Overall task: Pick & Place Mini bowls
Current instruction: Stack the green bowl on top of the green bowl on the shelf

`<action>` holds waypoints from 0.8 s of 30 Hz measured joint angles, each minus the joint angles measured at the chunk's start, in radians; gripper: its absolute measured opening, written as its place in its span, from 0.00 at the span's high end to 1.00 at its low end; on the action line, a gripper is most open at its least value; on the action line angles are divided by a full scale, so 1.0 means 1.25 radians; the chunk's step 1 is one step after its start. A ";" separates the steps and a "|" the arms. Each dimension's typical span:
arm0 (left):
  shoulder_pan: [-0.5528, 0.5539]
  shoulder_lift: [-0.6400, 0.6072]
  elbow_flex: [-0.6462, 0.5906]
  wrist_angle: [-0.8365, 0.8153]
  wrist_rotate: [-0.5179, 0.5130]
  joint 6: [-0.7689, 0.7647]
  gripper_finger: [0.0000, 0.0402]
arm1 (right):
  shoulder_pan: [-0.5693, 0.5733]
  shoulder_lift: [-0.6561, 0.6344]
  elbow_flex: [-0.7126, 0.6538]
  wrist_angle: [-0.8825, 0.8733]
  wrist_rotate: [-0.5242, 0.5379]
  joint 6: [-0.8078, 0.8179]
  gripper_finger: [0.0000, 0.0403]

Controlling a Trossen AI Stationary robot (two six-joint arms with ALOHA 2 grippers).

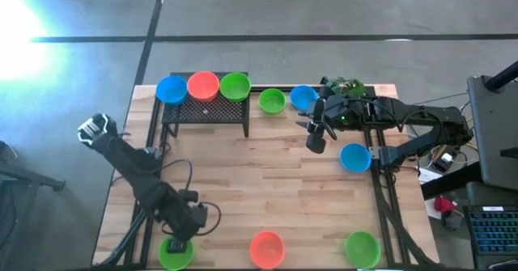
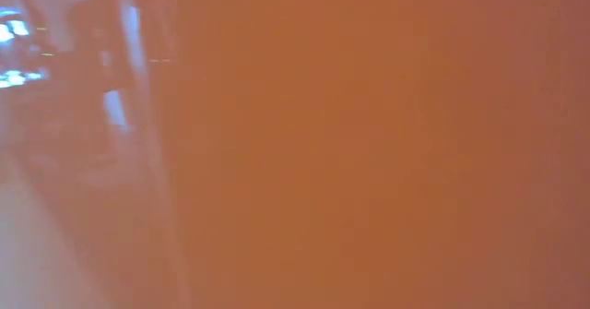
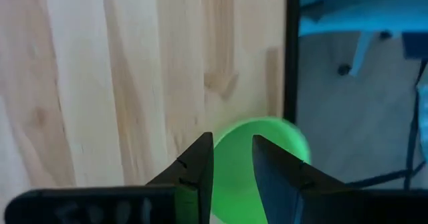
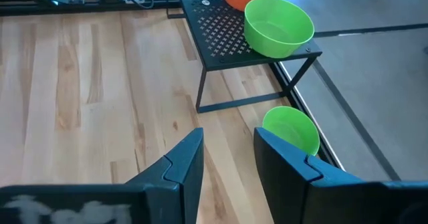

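Overhead, three mini bowls are seen lined up on the black mesh stand (image 1: 207, 109) — a blue bowl (image 1: 171, 90), an orange-red bowl (image 1: 203, 85) and a green bowl (image 1: 235, 86). Just beside the stand, on the wooden table (image 1: 267, 182), a second green bowl (image 1: 272, 101) and a second blue bowl (image 1: 303, 97) are set. The right gripper (image 1: 316, 135) is held above the table near these two, its fingers (image 4: 184, 167) parted with nothing between them. A third blue bowl (image 1: 355, 157) lies farther from the stand. Well apart from the stand, along the opposite table edge, a corner green bowl (image 1: 175, 253) is below the raised left gripper (image 1: 180, 240) — fingers (image 3: 197, 170) apart, not clamped on it.
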 joint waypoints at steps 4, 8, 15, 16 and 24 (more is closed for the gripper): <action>-0.025 0.000 -0.059 0.025 0.002 0.000 0.76 | 0.000 0.000 0.000 0.000 0.000 0.002 0.69; -0.035 0.000 -0.112 0.051 0.001 0.000 0.76 | 0.000 0.000 0.000 0.000 0.000 0.002 0.70; -0.051 0.000 -0.192 0.161 0.021 0.000 0.76 | 0.000 0.000 0.000 0.000 0.000 0.001 0.70; -0.053 0.000 -0.200 0.169 0.025 0.000 0.76 | 0.000 0.000 0.000 0.000 0.000 0.000 0.70; -0.068 0.000 -0.263 0.245 0.063 -0.001 0.76 | 0.000 0.000 0.000 0.000 0.000 -0.001 0.69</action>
